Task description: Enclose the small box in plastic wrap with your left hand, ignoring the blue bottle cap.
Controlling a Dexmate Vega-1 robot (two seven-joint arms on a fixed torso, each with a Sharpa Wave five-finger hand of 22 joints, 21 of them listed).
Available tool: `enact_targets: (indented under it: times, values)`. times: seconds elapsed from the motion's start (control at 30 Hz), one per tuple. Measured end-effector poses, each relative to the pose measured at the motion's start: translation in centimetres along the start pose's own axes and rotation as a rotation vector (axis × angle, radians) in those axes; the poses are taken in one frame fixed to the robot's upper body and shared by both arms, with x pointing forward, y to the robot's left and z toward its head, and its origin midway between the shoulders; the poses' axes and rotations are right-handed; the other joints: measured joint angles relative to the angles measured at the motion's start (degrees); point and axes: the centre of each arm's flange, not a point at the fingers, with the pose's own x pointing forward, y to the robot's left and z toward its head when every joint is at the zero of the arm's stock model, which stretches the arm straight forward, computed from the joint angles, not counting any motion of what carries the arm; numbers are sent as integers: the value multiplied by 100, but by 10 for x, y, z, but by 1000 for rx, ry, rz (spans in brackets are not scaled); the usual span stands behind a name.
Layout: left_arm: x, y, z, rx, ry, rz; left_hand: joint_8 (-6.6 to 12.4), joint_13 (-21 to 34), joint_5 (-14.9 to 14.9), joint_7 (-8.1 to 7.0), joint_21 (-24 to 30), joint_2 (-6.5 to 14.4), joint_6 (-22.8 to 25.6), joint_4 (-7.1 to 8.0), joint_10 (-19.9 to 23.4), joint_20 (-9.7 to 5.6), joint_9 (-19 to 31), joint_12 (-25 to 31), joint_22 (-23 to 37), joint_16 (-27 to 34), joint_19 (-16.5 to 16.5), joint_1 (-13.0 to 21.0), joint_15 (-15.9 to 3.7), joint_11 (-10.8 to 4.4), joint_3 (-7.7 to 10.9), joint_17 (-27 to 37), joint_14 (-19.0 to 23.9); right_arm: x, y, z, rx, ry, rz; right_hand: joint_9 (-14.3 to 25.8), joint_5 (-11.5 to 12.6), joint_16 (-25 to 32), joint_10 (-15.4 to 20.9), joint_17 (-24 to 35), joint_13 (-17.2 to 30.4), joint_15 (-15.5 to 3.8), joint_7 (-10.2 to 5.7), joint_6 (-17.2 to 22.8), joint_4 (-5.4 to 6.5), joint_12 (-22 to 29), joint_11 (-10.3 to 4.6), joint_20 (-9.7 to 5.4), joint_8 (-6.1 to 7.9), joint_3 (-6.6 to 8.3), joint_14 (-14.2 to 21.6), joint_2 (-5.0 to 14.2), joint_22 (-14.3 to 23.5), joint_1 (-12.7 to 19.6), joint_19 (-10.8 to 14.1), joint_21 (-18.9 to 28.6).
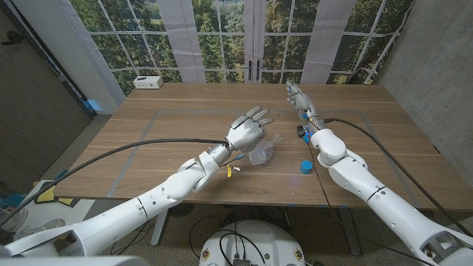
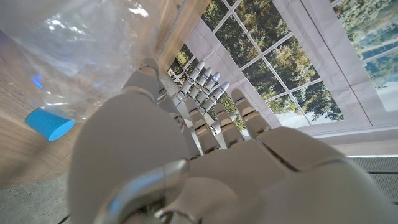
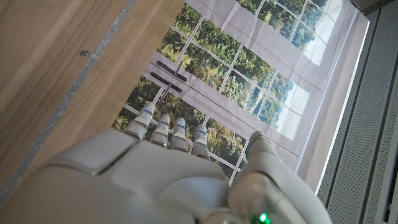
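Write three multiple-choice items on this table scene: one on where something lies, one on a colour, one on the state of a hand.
1. Where does the bottle cap lie?
A. beside the right forearm
B. at the far left corner
C. under the left hand

2. What colour is the bottle cap?
A. red
B. blue
C. yellow

3. How is the left hand?
A. closed around the bottle cap
B. pinching the plastic wrap
C. resting flat on the white box

Answers: 1 A, the head view shows it by the right arm; 2 B, it is plainly blue; 3 B, it pinches the clear wrap.
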Motion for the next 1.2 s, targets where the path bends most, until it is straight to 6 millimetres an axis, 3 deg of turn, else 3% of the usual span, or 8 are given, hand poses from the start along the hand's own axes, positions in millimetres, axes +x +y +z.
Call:
enact_targets:
  times: [0.47, 0.5, 0.63, 0.77, 0.83, 0.97, 1.2]
  values:
    - [5, -10, 18, -45, -66, -54, -13, 28, 3, 29, 0, 0, -65, -22, 50, -31, -33, -6, -1, 0, 31, 0, 19, -9, -66, 0, 59, 4, -4, -2, 1, 0, 2, 0, 0, 0, 0, 0, 0, 0, 0, 0, -1, 0, 0, 0, 0, -1, 0, 0, 0, 0, 0, 0]
    - [5, -10, 19, -46, -67, -56, -100, 28, 3, -8, 0, 0, -270, -9, 49, -31, -32, -45, -1, 0, 31, 0, 18, -8, -89, 0, 60, 4, -4, -2, 1, 0, 2, 0, 0, 0, 0, 0, 0, 0, 0, 0, -1, 0, 0, 0, 0, -1, 0, 0, 0, 0, 0, 0]
    - [4, -9, 22, -52, -81, -73, -753, 28, 31, -240, 0, -23, -1468, 40, -91, -28, -213, -158, -1, -48, 28, -24, 18, 62, -309, 0, 59, 4, -4, -2, 3, -1, 3, 0, 0, 0, 0, 0, 0, 0, 0, 0, -1, 0, 0, 0, 0, -1, 0, 0, 0, 0, 0, 0]
    - [3, -7, 24, -53, -87, -88, -1304, 46, 79, -251, -27, -60, -2743, 110, -348, 44, -361, -247, -1, -68, -45, -262, -7, 95, -523, -1, 30, 4, -4, -2, 4, -2, 4, 0, 0, 0, 0, 0, 0, 0, 0, 0, -1, 0, 0, 0, 0, -1, 0, 0, 0, 0, 0, 0]
    - [2, -7, 25, -52, -87, -97, -1383, 54, 94, -207, -27, -79, -3274, 139, -464, 53, -405, -267, -1, -68, -54, -348, 0, 153, -606, -1, -30, 4, -5, -2, 4, -2, 5, 0, 0, 0, 0, 0, 0, 0, 0, 0, -1, 0, 0, 0, 0, -1, 0, 0, 0, 0, 0, 0]
    - [0, -6, 26, -50, -80, -108, -1404, 55, 99, -85, -72, -106, -3875, 170, -631, 83, -442, -268, -1, -68, -84, -456, -3, 258, -683, -1, -49, 4, -5, -2, 3, -3, 7, 0, 0, 0, 0, 0, 0, 0, 0, 0, -1, 0, 0, 0, 0, -1, 0, 0, 0, 0, 0, 0]
    - [-6, -5, 25, -52, -40, -93, -1400, 54, 99, 28, -72, 4, -4088, 273, -680, 103, -447, -306, -2, -68, -64, -726, -3, 308, -702, 41, -49, 4, -5, -1, 3, -7, 9, 0, 0, 0, 0, 0, 0, 0, 0, 0, -1, 0, 0, 0, 0, -1, 0, -1, 0, -1, 0, 0]
